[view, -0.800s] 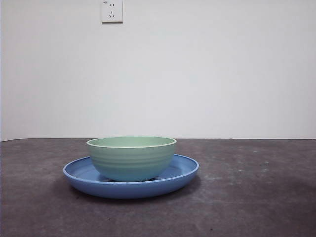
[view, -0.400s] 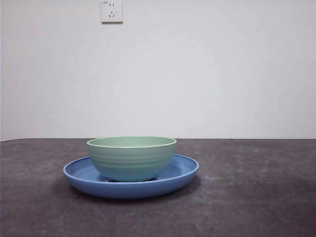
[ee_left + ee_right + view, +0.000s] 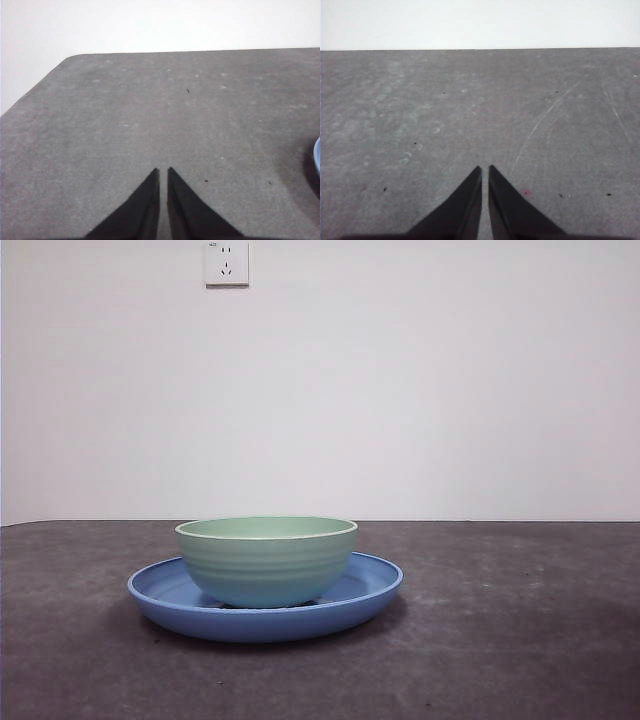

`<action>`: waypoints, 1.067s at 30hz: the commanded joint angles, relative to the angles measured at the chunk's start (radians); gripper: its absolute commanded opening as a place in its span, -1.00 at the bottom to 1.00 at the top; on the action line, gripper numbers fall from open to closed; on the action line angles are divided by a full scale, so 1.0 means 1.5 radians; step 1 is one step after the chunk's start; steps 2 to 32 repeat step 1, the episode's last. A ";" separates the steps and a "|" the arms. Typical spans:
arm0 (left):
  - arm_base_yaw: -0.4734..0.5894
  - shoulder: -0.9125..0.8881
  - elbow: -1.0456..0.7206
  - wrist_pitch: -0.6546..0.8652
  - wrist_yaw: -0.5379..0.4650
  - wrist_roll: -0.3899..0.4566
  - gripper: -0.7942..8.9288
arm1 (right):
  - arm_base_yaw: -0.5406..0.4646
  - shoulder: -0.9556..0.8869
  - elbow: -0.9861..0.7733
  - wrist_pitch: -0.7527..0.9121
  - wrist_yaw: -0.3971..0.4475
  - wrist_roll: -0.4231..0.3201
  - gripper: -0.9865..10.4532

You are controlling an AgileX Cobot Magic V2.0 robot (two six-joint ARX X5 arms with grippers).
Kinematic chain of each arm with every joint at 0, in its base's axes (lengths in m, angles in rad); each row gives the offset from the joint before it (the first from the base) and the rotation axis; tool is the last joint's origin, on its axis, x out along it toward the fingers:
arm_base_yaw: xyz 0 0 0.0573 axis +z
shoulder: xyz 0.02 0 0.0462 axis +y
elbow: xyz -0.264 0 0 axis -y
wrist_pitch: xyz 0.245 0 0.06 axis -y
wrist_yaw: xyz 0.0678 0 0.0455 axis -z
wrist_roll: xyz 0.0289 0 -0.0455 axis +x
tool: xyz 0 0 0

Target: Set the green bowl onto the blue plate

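Note:
The pale mint-green ridged bowl (image 3: 267, 560) stands upright in the middle of the wide blue plate (image 3: 370, 590) on the dark grey table, left of centre in the front view. A sliver of the plate's rim (image 3: 317, 157) shows at the edge of the left wrist view. My left gripper (image 3: 163, 171) is shut and empty over bare table, apart from the plate. My right gripper (image 3: 485, 169) is shut and empty over bare table; neither bowl nor plate shows in its view. No arm shows in the front view.
A white wall with a power socket (image 3: 227, 262) stands behind the table. The table's rounded far corner (image 3: 70, 57) shows in the left wrist view.

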 commanded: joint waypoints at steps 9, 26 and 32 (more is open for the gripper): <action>0.001 -0.001 -0.014 -0.005 -0.002 -0.004 -0.78 | -0.001 -0.002 -0.003 0.006 0.002 0.012 -0.79; 0.001 -0.001 -0.014 -0.005 -0.002 -0.004 -0.78 | -0.001 -0.002 -0.003 0.006 0.002 0.012 -0.79; 0.001 -0.001 -0.014 -0.005 -0.002 -0.004 -0.78 | -0.001 -0.002 -0.003 0.006 0.002 0.012 -0.79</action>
